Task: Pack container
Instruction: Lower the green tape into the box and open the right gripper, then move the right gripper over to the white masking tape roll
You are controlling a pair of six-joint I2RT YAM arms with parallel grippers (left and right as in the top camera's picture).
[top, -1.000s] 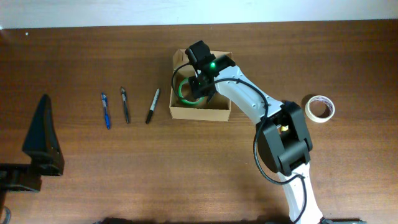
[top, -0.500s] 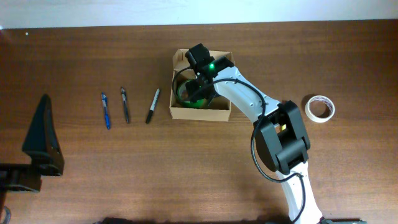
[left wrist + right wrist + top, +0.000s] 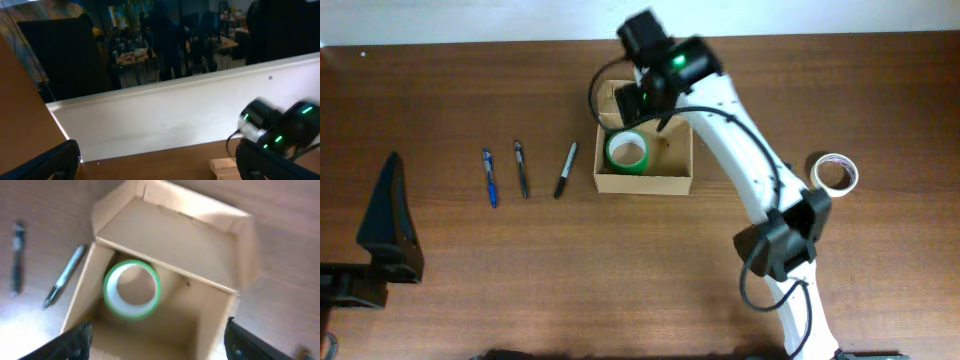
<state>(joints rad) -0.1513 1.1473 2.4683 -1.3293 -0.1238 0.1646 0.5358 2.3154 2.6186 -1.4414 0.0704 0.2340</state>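
The container, a tan cardboard box with its flap lid open, sits at the table's middle back. A green tape roll lies flat inside it at the left. My right gripper hovers open above the box's far edge, holding nothing. In the right wrist view the green tape roll lies on the floor of the container, and the right gripper stands wide open well above it. My left gripper rests open at the far left, with nothing between its fingers.
A blue pen, a black pen and a black marker lie in a row left of the box. A white tape roll lies at the right. The right arm spans from the front edge to the box.
My right gripper has opened and let go of the green tape roll, which now lies in the box. The gripper has risen and drawn back toward the far side.
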